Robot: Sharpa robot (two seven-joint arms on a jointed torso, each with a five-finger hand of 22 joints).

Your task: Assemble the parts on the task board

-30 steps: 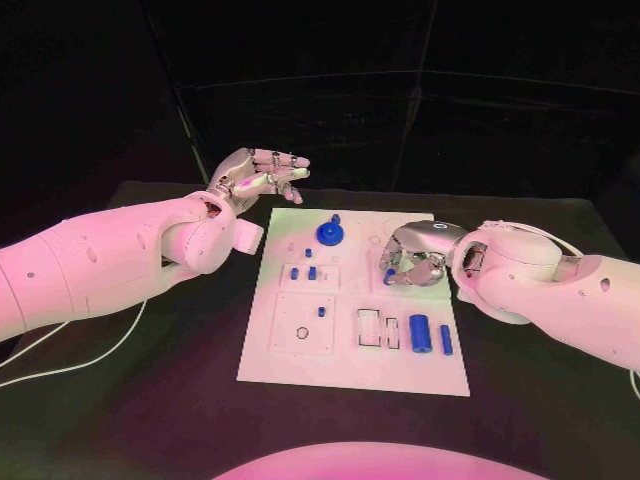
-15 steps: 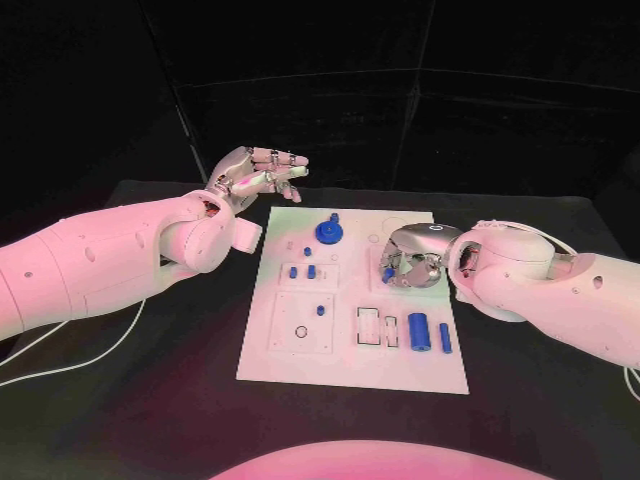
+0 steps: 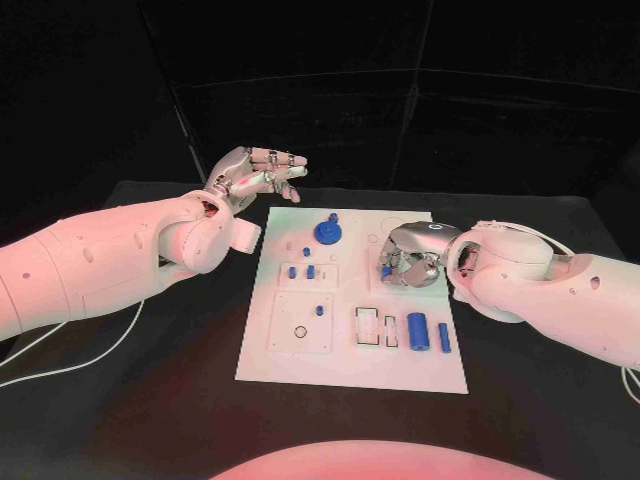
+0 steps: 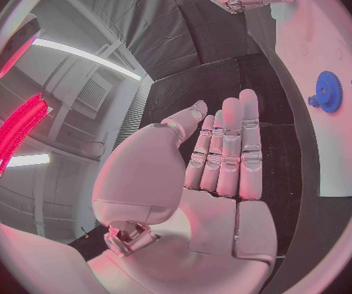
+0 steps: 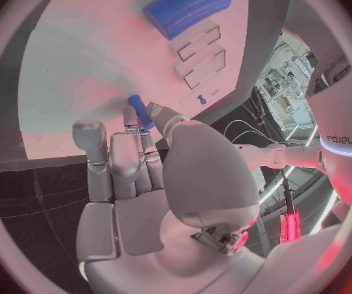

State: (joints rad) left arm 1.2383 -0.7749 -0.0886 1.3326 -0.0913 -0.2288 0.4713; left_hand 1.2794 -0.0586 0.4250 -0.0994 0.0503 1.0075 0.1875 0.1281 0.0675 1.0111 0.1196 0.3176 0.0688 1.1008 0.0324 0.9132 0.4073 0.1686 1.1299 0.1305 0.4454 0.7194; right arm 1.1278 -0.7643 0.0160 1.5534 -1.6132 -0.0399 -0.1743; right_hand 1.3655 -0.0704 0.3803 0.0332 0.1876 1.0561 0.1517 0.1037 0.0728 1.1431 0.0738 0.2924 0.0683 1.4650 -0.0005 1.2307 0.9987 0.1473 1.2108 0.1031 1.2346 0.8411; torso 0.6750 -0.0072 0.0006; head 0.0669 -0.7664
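Your right robot hand sits low over the right half of the task board, pinching a small blue peg between thumb and a fingertip; in the right wrist view the peg tip is at or just above the white surface, contact can't be told. Just beside that robot hand, toward you, lie a blue cylinder and a thinner blue bar, side by side, next to two rectangular slots. Across the board from the right robot hand you see two short blue pegs standing in a small square recess, with a larger square recess holding a dark ring nearer to you. A blue gear stands at the far end of the board, between the two robot hands, with a small blue knob just beyond it. Your left robot hand hangs raised beyond the board's far left corner, well apart from the parts, holding nothing; the left wrist view shows its fingers straight and side by side, thumb out. The board lies in the middle of the black table, and a white cable trails over the table under the left arm.
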